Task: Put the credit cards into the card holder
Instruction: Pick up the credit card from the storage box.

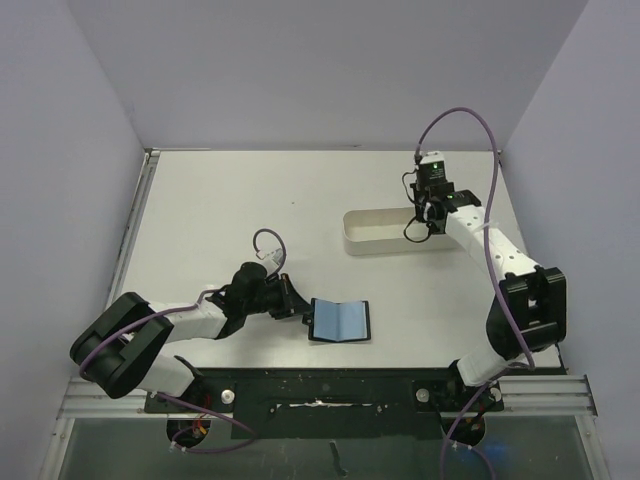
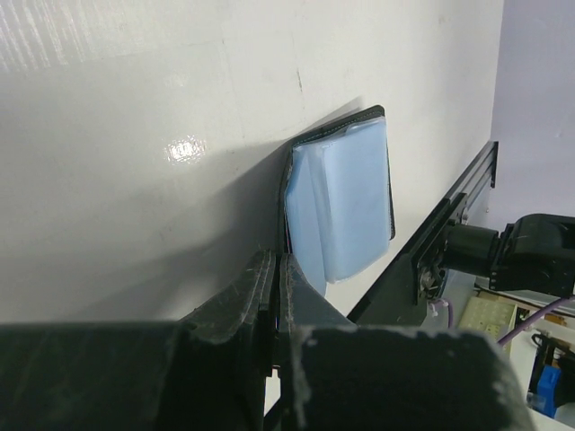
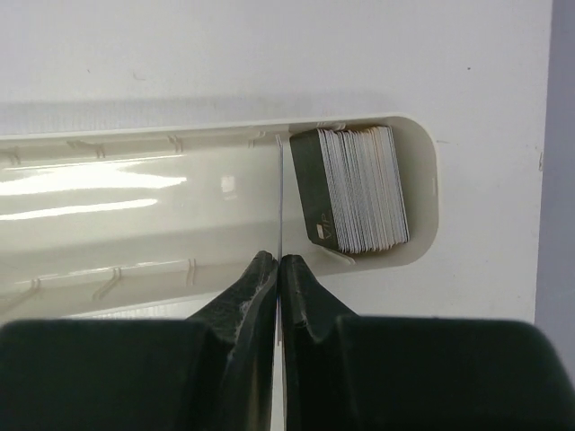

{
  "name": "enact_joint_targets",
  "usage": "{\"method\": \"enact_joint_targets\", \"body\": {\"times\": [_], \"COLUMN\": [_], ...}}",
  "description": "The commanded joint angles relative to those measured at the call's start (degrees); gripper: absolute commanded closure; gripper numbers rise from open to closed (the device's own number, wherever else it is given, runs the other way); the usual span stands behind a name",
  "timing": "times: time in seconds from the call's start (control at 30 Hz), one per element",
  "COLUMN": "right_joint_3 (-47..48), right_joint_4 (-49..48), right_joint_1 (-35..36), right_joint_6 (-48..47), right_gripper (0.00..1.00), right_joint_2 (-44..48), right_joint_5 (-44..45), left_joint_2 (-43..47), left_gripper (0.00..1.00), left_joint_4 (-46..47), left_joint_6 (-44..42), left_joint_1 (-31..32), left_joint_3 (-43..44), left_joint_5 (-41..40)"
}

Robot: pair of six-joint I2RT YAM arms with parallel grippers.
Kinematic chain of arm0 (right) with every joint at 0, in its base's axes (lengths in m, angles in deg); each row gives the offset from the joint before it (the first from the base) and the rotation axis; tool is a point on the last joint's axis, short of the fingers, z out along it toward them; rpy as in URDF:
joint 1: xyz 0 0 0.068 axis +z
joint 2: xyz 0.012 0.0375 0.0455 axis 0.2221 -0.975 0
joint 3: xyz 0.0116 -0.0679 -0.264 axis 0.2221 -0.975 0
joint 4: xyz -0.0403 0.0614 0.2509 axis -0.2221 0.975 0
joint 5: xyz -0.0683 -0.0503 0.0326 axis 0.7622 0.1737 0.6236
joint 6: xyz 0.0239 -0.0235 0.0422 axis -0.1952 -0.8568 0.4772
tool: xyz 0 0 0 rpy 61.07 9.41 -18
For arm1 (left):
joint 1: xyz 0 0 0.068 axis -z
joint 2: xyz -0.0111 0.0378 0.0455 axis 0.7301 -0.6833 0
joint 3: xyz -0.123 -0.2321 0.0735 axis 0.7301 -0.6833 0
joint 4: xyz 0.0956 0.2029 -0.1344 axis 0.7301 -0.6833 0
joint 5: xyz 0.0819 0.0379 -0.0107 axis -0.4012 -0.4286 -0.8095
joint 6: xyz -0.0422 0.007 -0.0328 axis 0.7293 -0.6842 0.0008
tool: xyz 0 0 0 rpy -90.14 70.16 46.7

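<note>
We see right end effector (image 3: 277,266) pinching a credit card (image 3: 279,197) edge-on, left end effector (image 2: 274,269) shut, touching the card holder (image 2: 350,206)

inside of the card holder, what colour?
The card holder is pale blue inside with a black outer shell. It shows best in the left wrist view.

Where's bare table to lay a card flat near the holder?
Bare: the table between the white tray and the card holder, and right of the holder toward the right arm's base. Crowded: the holder's left edge, where the left gripper sits, and the tray's right end, with the card stack and right gripper.
</note>
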Motion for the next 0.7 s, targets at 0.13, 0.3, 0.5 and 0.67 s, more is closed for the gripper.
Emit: {"method": "enact_joint_targets", "body": {"times": [0.13,0.3,0.5,0.67], "right_joint_3": [0.15,-1.91,-10.09,-21.02], "right_joint_4": [1.28,3.3,2.73,-6.28], "right_joint_1": [1.09,2.56,10.85,20.48], "right_joint_6": [4.11,7.78,16.4,30.21], "right_gripper": [1.0,1.0,1.0,1.0], "right_joint_2": [8.39,14.13,24.74,33.36], "right_joint_5": [-4.22,-10.65,-14.82,-18.06], "left_joint_2": [1.15,2.99,6.73,9.75], "left_gripper": [0.99,0.84,0.69,0.63], "left_joint_4": [-0.61,-3.73,-8.4,-13.74], "left_joint_6": [-1.25,-1.46,-2.09,-3.43], "left_joint_1": [-0.45,-0.74,-2.36,-2.85], "left_joint_3": [1.26,1.35,1.97,4.77], "left_joint_5": [-1.64,-3.54,-5.32,-6.68]}}
